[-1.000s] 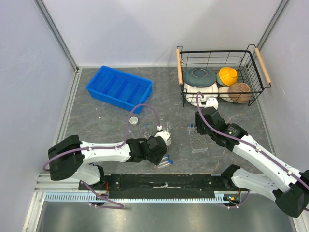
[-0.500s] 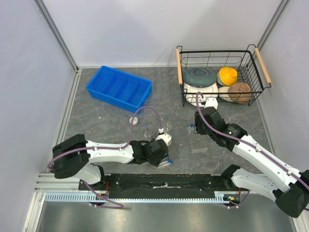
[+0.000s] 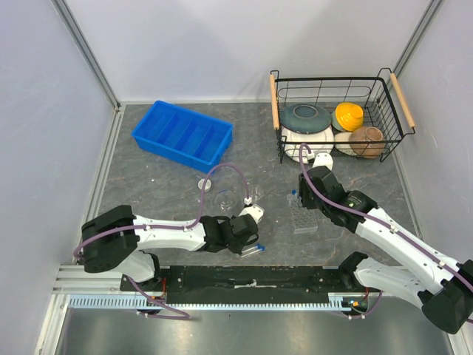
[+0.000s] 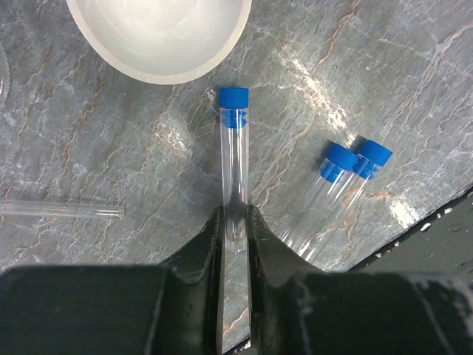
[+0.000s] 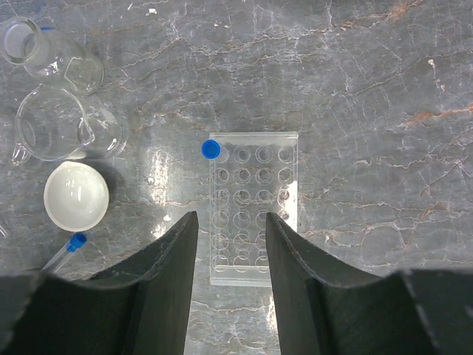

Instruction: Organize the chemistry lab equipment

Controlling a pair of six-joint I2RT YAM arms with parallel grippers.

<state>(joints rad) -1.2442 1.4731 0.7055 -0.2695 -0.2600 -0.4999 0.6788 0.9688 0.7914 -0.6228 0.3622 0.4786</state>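
My left gripper [image 4: 235, 216] is shut on the lower end of a blue-capped clear tube [image 4: 235, 148] that lies flat on the table. Two more blue-capped tubes [image 4: 336, 185] lie side by side just to its right. A white round dish [image 4: 159, 37] sits beyond the held tube's cap. Over the clear plastic tube rack [image 5: 253, 207] my right gripper [image 5: 230, 218] hovers open and empty. One blue-capped tube [image 5: 211, 149] stands in the rack's far left corner. Two clear glass beakers [image 5: 66, 126] stand left of the rack.
A blue divided tray [image 3: 182, 135] sits at the back left. At the back right is a wire basket [image 3: 336, 111] of ceramic bowls. A thin glass rod [image 4: 59, 211] lies left of my left gripper. The table's dark near edge [image 4: 436, 244] runs close to the loose tubes.
My left gripper has shifted slightly toward the near edge and closed its jaws around the tube. The right arm has hardly moved.
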